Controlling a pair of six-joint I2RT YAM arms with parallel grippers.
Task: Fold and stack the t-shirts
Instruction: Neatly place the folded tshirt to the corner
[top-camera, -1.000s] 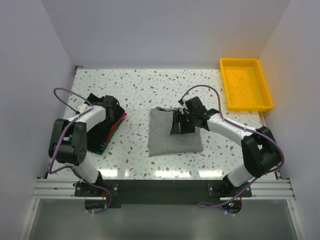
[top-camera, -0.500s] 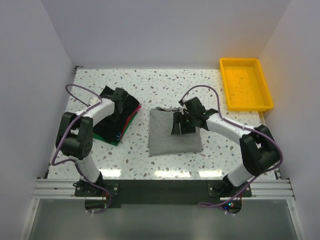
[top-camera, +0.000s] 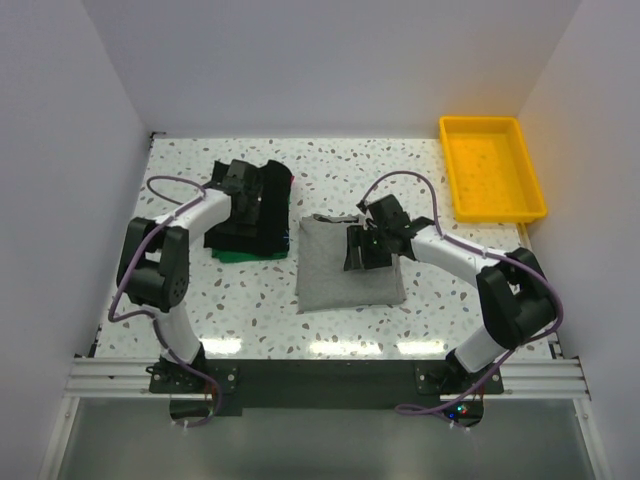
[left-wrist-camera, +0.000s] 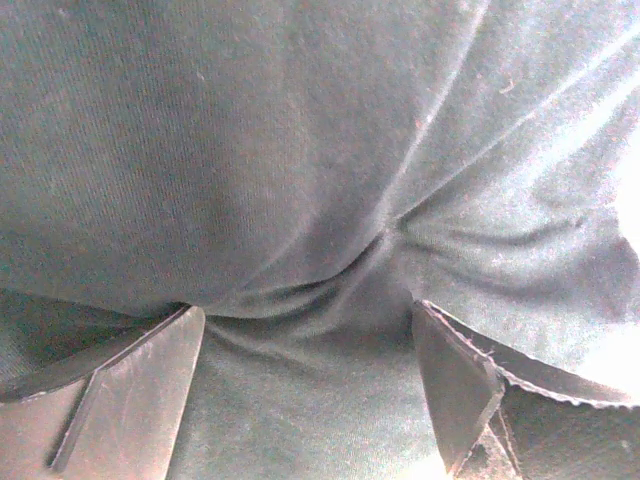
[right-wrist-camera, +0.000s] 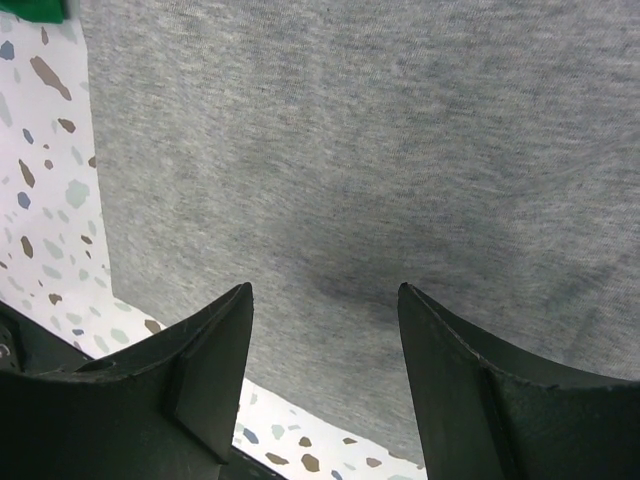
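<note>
Seen from above, a single folded t-shirt (top-camera: 335, 280) lies at the middle of the table (top-camera: 300, 160). A stack of folded t-shirts (top-camera: 265, 225) sits just left of it and slightly higher in the frame. The tray (top-camera: 490, 170) stands at the upper right, well apart from both. The left gripper (top-camera: 250, 195) is on the stack, and the right gripper (top-camera: 355, 250) on the single t-shirt's upper right part

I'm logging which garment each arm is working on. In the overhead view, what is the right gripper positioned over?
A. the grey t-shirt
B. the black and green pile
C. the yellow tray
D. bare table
A: the right gripper sits above the folded grey t-shirt in the middle of the table, and grey fabric fills most of its wrist view.
</note>
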